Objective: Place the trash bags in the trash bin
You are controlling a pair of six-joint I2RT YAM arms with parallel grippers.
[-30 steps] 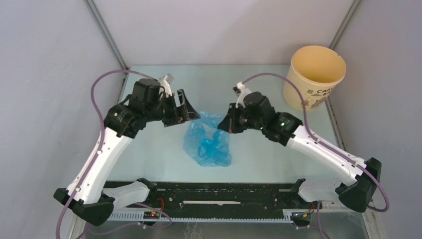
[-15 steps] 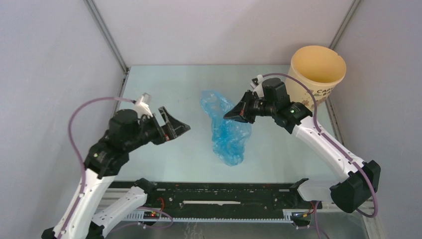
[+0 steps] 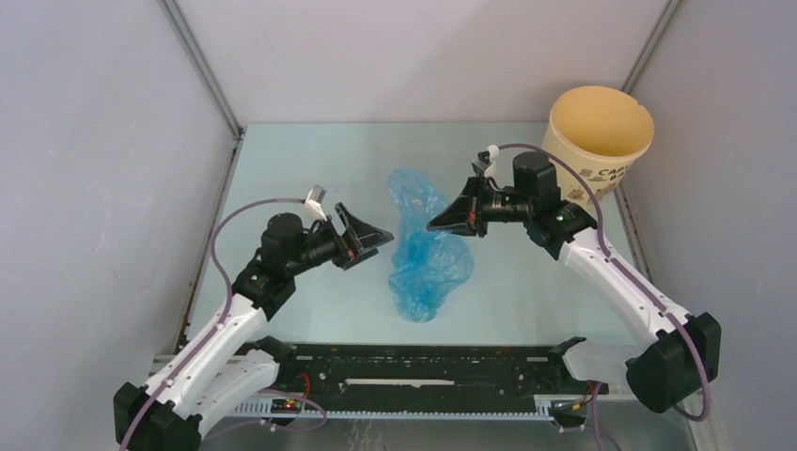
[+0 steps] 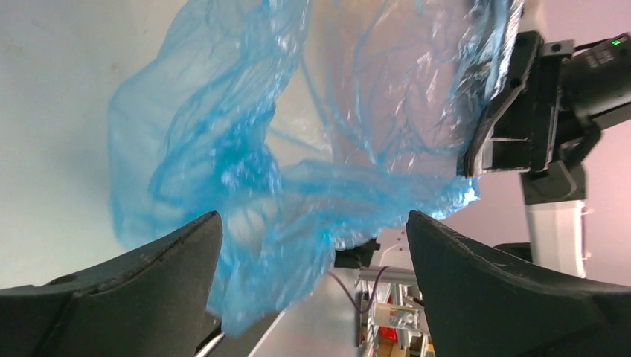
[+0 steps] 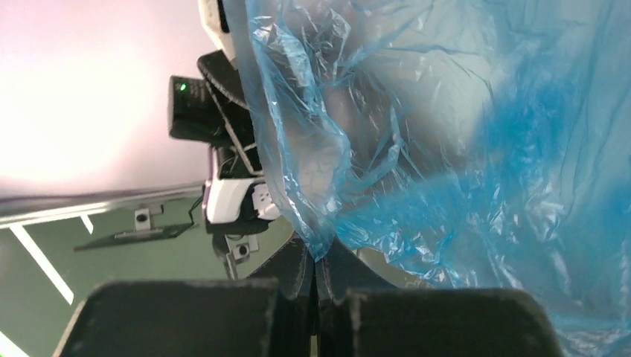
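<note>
The right gripper [image 3: 435, 225] stayed clamped on the trash bag [image 3: 425, 266], holding its edge up over the table [image 3: 282, 160], left of the trash bin [image 3: 567, 176]. The left gripper [image 3: 379, 238], now wide open and empty, had moved lower.

Trash bag [image 3: 428, 258] at table [image 3: 301, 169] centre, trash bin [image 3: 600, 122] far right corner
</note>
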